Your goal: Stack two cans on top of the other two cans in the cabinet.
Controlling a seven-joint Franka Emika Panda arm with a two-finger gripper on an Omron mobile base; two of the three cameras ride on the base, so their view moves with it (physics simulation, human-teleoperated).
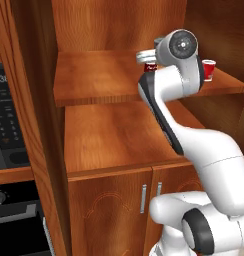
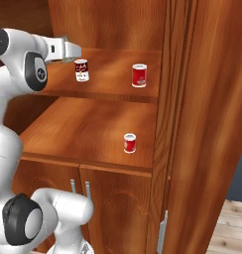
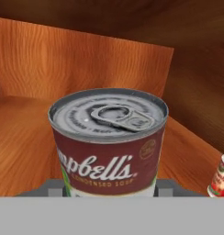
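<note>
**Carrying the first can to its base on the upper shelf**

My claw is clenched, and I judge that it grips the red-over-white can, because its silver lid shows at the hand. I'm holding it high at the cabinet shelf. The plain red can stands further right. The labelled red can waits on the board below.
</note>
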